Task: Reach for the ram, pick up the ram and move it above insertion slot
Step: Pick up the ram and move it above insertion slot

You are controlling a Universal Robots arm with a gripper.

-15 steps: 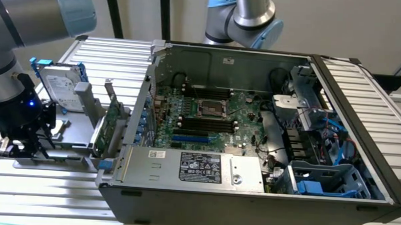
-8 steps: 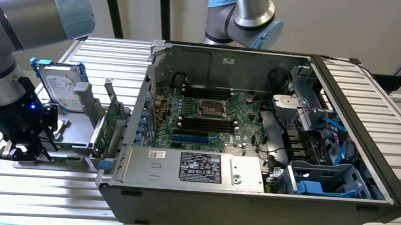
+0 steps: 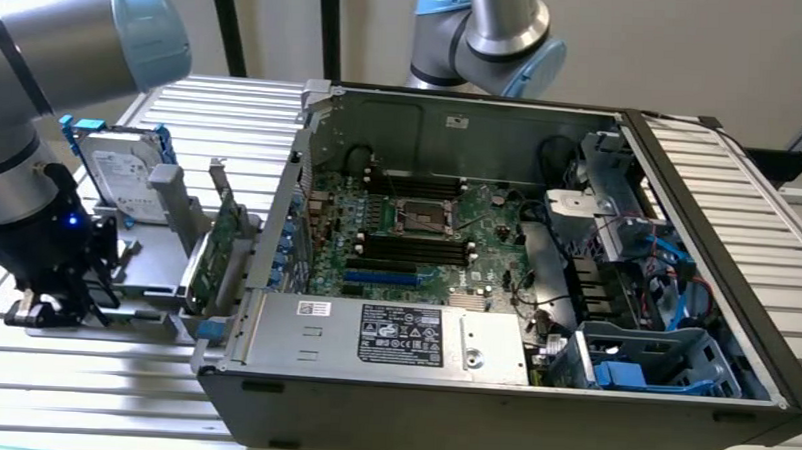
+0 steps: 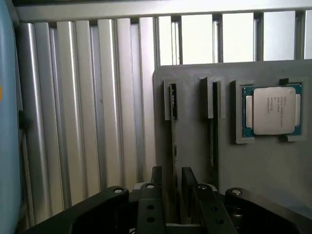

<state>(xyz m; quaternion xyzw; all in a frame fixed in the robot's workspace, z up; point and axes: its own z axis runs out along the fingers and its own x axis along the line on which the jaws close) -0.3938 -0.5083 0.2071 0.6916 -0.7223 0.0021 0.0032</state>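
Grey moulded plastic forms a flat holder [image 4: 195, 146] lying on a table [image 4: 87, 122] of ribbed, silvery aluminium slats. Narrow upright slots are cut into the holder. The ram [image 4: 173, 102] stands on edge in one of them, a long thin stick seen end-on so that only its slim dark edge shows. A second slot [image 4: 214, 112] runs beside it. Further along, a square processor chip [image 4: 273, 109] with a dull metal lid and a green border sits in a shallow recess.

From the wrist view, the gripper [image 4: 171, 173] is low over the holder with its jaws partly open. Its two black, blocky fingers [image 4: 188, 180] stand one on each side of the ram's edge and are not pinching it.

From the exterior view, the grey and pale-blue arm [image 3: 32, 102] bends down at the exterior view's left. A silver hard drive [image 3: 116, 175] with blue rails and a tall green expansion card [image 3: 223, 249] stand upright nearby. To their right lies an open dark metal computer case [image 3: 502, 409], its green motherboard [image 3: 495, 213] exposed.
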